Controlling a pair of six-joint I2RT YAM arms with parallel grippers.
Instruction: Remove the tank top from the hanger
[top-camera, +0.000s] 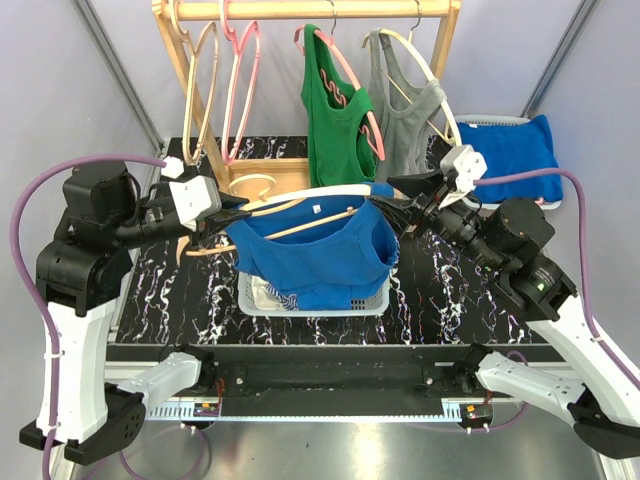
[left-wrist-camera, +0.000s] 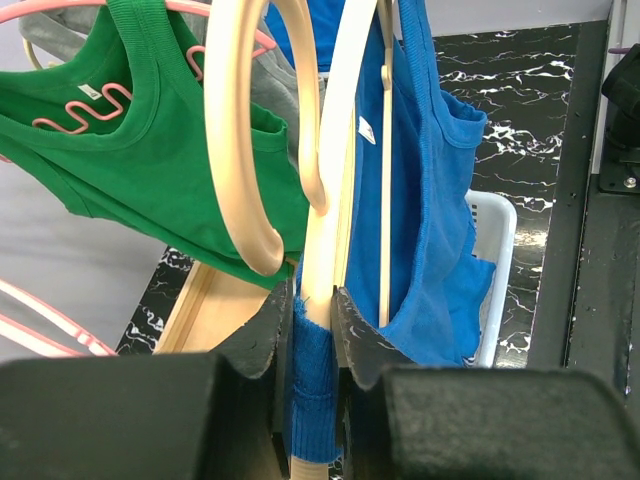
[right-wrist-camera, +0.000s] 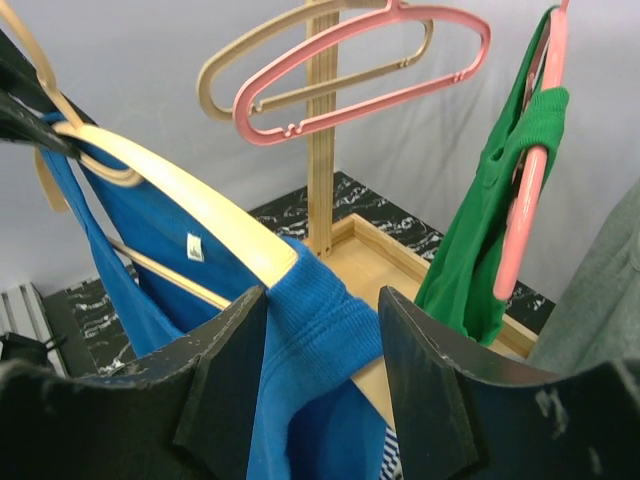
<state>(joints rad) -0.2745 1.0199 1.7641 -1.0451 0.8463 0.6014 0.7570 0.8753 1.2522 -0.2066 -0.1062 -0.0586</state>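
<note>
A blue tank top (top-camera: 315, 255) hangs on a cream wooden hanger (top-camera: 300, 198) held level above a white basket (top-camera: 315, 300). My left gripper (top-camera: 238, 212) is shut on the hanger's left end and the blue strap over it (left-wrist-camera: 313, 370). My right gripper (top-camera: 400, 210) is open around the right strap (right-wrist-camera: 325, 320) on the hanger's other end (right-wrist-camera: 215, 220), its fingers (right-wrist-camera: 225, 375) on either side without pinching it. The tank top's body sags into the basket.
A wooden rack (top-camera: 305, 10) at the back holds empty pink and cream hangers (top-camera: 240, 80), a green tank top (top-camera: 335, 115) and a grey one (top-camera: 405, 110). A folded blue cloth (top-camera: 510, 150) lies on a tray at the back right. The basket holds other clothes.
</note>
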